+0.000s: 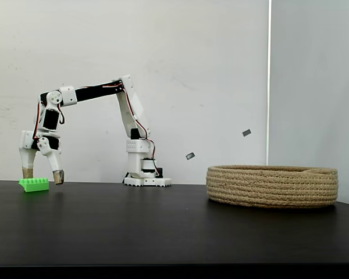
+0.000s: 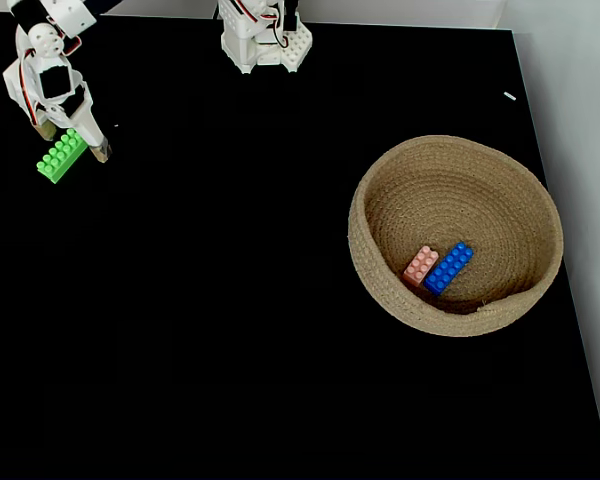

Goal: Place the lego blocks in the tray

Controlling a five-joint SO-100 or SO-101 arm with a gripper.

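In the fixed view from the side, a white arm with black segments and red wiring bends over from its base point(image 1: 144, 177) at the back of a smooth black table point(image 1: 163, 226). The gripper point(image 1: 42, 174) points down at the left, its two tan-tipped fingers spread wide apart. One tip stands behind the left end of the green brick point(image 1: 34, 184), the other just off its right end. The brick lies flat on the table, its studs up, bright glossy plastic; whether either tip touches it cannot be told here. Well to the right sits the tray point(image 1: 272, 186), a low round basket of coiled tan rope with a rough, ribbed wall. Behind is a plain white wall.

In the fixed view from above, the gripper point(image 2: 72, 141) straddles the green brick point(image 2: 60, 155), which lies diagonally near the table's left edge with two rows of studs showing. The fingers are open and nothing is lifted. The tray point(image 2: 380, 190) lies far to the right, its coils spiralling inward across a shallow bowl. Inside it, toward the lower part, the pink brick point(image 2: 420, 265) and the longer blue brick point(image 2: 448, 268) lie side by side, touching, both slanted the same way.
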